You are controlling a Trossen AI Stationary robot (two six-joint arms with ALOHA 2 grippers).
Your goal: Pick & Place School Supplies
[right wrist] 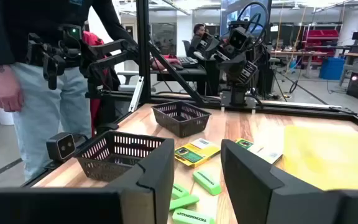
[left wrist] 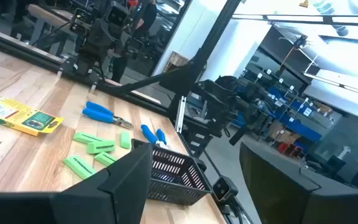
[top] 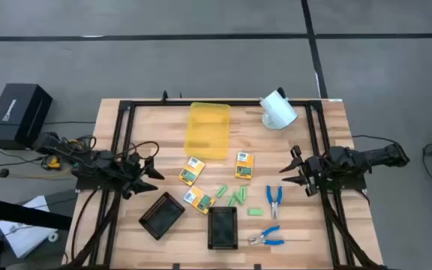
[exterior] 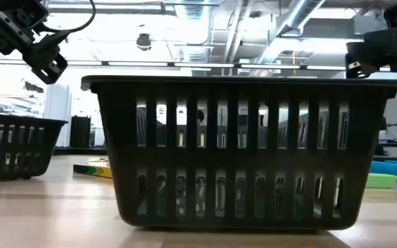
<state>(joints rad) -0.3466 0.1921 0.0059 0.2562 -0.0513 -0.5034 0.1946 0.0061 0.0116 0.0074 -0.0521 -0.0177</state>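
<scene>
Three yellow-orange boxes (top: 192,170) (top: 244,165) (top: 198,199) lie flat on the wooden table. Right of them lie light-green sticks (top: 235,196) and a green block (top: 255,212). Two blue-handled tools (top: 274,201) (top: 267,238) lie farther right. My left gripper (top: 152,169) hovers open at the table's left, above and left of the boxes; in its wrist view (left wrist: 194,186) nothing is between the fingers. My right gripper (top: 295,171) hovers open at the right, above the upper blue tool; its wrist view (right wrist: 197,180) shows an empty gap.
A translucent yellow bin (top: 208,129) stands at the far middle, with a white mug (top: 278,110) to its right. Two black slotted trays (top: 162,215) (top: 222,227) stand near the front edge; one (exterior: 240,151) fills the low view. A person (right wrist: 36,93) stands beyond the table's front.
</scene>
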